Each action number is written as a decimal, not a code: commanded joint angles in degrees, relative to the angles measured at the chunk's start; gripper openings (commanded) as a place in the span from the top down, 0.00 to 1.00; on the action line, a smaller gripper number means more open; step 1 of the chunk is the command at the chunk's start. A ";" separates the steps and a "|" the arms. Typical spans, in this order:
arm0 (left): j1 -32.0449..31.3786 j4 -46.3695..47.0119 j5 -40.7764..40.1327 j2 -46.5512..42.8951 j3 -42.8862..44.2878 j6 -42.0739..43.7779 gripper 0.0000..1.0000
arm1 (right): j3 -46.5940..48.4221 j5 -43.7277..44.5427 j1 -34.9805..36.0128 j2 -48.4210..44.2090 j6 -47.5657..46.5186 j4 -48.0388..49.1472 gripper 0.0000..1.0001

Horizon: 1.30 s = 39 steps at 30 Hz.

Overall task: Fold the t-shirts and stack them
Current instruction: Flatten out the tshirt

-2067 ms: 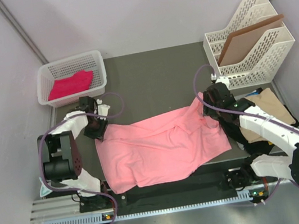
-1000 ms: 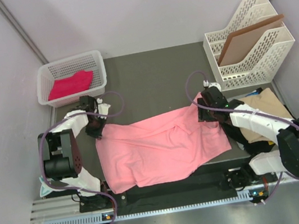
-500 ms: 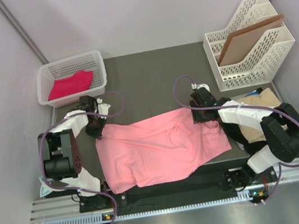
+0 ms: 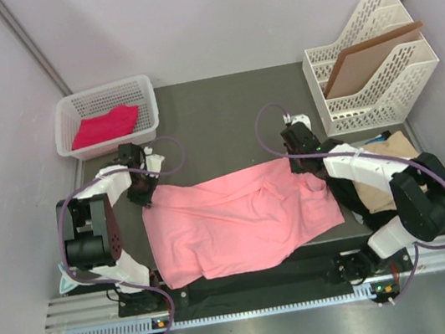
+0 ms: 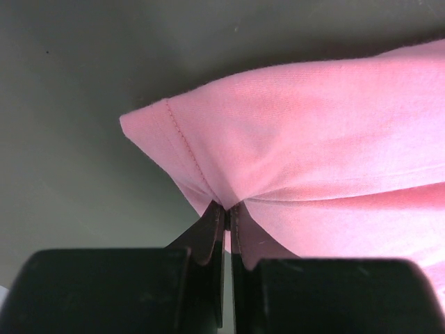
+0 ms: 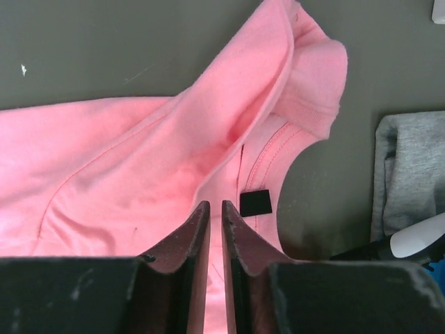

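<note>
A salmon pink t-shirt (image 4: pixel 239 215) lies spread and rumpled across the dark table's near half. My left gripper (image 4: pixel 144 198) sits at its far left corner. In the left wrist view the left gripper (image 5: pixel 227 207) is shut on the hemmed corner (image 5: pixel 188 139). My right gripper (image 4: pixel 296 164) is at the far right edge by the collar. In the right wrist view the right gripper (image 6: pixel 215 204) has its jaws drawn to a narrow slit over a fold beside the black neck label (image 6: pixel 255 202), with pink cloth in the slit. A magenta-pink t-shirt (image 4: pixel 104 125) lies in the basket.
A white basket (image 4: pixel 104 90) stands at the far left. A white file rack (image 4: pixel 381 99) with a brown board (image 4: pixel 366 55) stands at the far right. Tan (image 4: pixel 392 165) and black (image 4: pixel 354 197) cloth are piled under the right arm. Grey cloth (image 6: pixel 407 167) lies right of the collar.
My right gripper moved left and farther along the shirt's far edge to the collar, and its jaws closed to a slit. The left gripper closed on its corner.
</note>
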 commanded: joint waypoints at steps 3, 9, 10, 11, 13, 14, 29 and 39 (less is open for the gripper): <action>0.18 2.13 1.80 -0.72 -1.48 -0.02 0.99 | 2.32 1.08 0.79 0.92 -0.73 -0.94 0.71; 0.18 2.12 1.89 -0.72 -1.57 0.16 0.99 | 0.21 0.63 2.54 -1.10 -1.08 -0.68 0.27; 0.18 2.12 2.06 -0.63 -1.57 0.16 0.99 | 0.03 0.72 2.89 -1.36 -1.00 -0.86 0.27; 0.18 2.12 2.07 -0.63 -1.57 0.07 0.99 | -0.06 0.98 3.07 -1.37 -1.08 -0.95 0.27; 0.18 2.12 2.15 -0.63 -1.57 -0.10 0.99 | -0.23 0.99 3.25 -0.93 -0.91 -0.69 0.30; 0.27 1.95 2.24 -0.72 -1.48 -0.19 0.99 | -0.32 0.81 3.16 -0.67 -0.91 -0.51 0.31; 0.27 1.77 2.15 -1.60 -2.18 0.16 0.98 | -1.73 2.74 3.69 5.40 0.85 1.78 0.55; 0.27 0.90 1.89 -3.45 -2.53 0.60 0.98 | 0.11 4.15 3.60 4.70 1.11 0.11 0.76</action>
